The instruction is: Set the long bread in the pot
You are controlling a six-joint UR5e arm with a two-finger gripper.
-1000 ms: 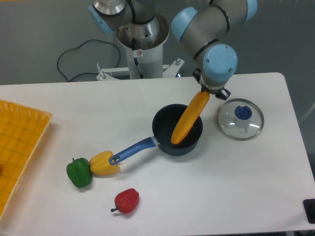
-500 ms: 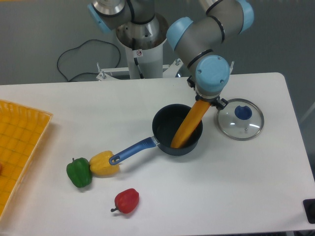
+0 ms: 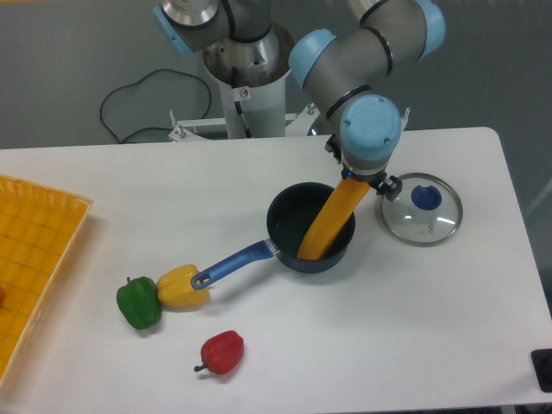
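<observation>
Gripping: the gripper (image 3: 356, 178) sits under the arm's blue wrist cap, which hides its fingers; the upper end of the long bread (image 3: 330, 220) runs straight up into it, so it appears clamped on the loaf, though how wide the fingers stand cannot be told.
Long bread: orange-yellow, tilted, its lower end down inside the pot (image 3: 310, 228) near the front wall, its upper end leaning out over the right rim (it is longer than the pot is wide).
Pot: dark round saucepan near the table's middle, its blue handle (image 3: 233, 264) pointing down-left.
Handle tip: touching or just beside the yellow pepper (image 3: 179, 287).
Green pepper (image 3: 139, 302): pressed against the yellow one on its left.
Red pepper (image 3: 222, 352): alone, nearer the front edge, apart from the other two.
Glass lid (image 3: 422, 209): flat on the table just right of the pot, blue knob up, close beside the gripper.
Yellow tray (image 3: 34, 250): at the left edge of the white table (image 3: 388, 328).
</observation>
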